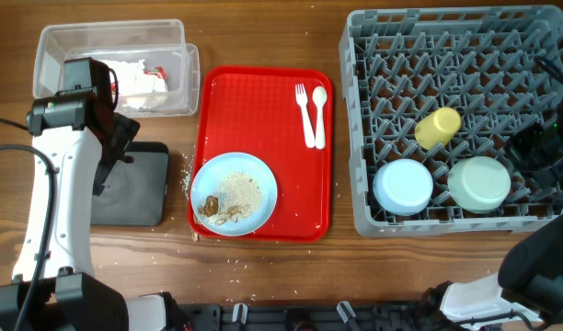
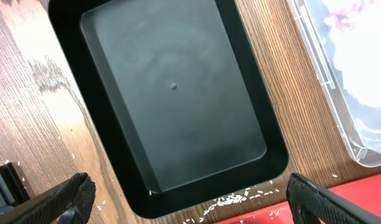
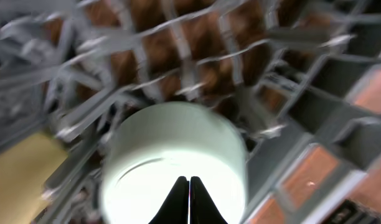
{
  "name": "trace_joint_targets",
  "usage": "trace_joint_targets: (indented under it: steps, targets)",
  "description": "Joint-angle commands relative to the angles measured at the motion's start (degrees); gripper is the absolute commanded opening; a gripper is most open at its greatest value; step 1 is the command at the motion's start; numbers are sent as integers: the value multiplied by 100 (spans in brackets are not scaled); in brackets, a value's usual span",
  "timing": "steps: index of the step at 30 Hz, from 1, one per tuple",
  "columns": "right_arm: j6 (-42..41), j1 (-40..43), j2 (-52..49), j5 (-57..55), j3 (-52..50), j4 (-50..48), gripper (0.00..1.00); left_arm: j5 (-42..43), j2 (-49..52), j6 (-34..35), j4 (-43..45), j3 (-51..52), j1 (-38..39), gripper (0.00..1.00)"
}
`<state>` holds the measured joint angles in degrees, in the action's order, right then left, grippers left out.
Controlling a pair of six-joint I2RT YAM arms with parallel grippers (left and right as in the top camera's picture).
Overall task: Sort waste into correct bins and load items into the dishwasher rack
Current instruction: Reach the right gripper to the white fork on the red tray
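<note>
Overhead view is evenly bright and sharp. Right wrist view is blurred throughout; the bowl glares white toward 6 o'clock.

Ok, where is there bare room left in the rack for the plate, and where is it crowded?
The rack is bare along its back rows behind the yellow cup and left of the cup, behind the blue bowl. Crowded: the front row, blue bowl and mint bowl side by side.

3 cams here. Overhead stares straight down at the whole table. Left wrist cam hangs close above the black tray, which overhead shows too. Right wrist cam is blurry, right up on the mint bowl in the rack, and overhead also catches both.
</note>
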<state>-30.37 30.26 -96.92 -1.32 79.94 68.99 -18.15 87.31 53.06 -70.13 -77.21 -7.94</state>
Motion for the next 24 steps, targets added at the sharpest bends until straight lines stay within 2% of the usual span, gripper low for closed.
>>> trace_joint_targets:
  steps: [1, 2, 3, 4, 5, 6, 9, 12, 14, 16, 17, 20, 22, 24]
  targets:
    - [903, -85, 721, 1589, -44, -216, 4, -52, -94, -9, 2, 11, -22, 100]
    - [1283, -155, 999, 2328, -44, -407, 6, -52, -94, -9, 2, 11, -22, 100]
    - [1598, -243, 1215, 2957, -44, -584, 13, -52, -96, -9, 2, 11, -22, 100]
    - [1840, -444, 1534, 3735, -44, -868, 38, -52, -94, -9, 2, 11, -22, 100]
    - [1784, -723, 1792, 4024, -44, -1191, 74, -52, -94, -9, 2, 11, -22, 100]
    - [1626, -951, 1934, 4000, -44, -1410, 83, -52, -94, -9, 2, 11, -22, 100]
    - [1189, -2153, 2055, 3683, 55, -1967, 88, -52, -96, -9, 2, 11, -22, 100]
    - [1036, -3613, 1687, 2830, 391, -2157, 88, -52, -96, -9, 2, 11, -22, 100]
    - [1093, -4763, 957, 1720, 1139, -1810, 90, -52, -96, -9, 2, 11, -22, 100]
    - [1224, -5375, 138, 844, 2033, -1204, 99, -52, -96, -9, 2, 11, -22, 100]
    - [1233, -5578, -461, 527, 2677, -789, 99, -52, -96, -9, 2, 11, -22, 100]
    - [1353, -5689, -1661, 588, 3832, -166, 98, -52, -94, -9, 2, 11, -22, 100]
    - [1366, -5694, -2398, 584, 4308, -42, 92, -52, -94, -9, 2, 11, -22, 100]
    - [1294, -5698, -2861, 584, 4317, -238, 85, -52, -96, -9, 2, 11, -22, 100]
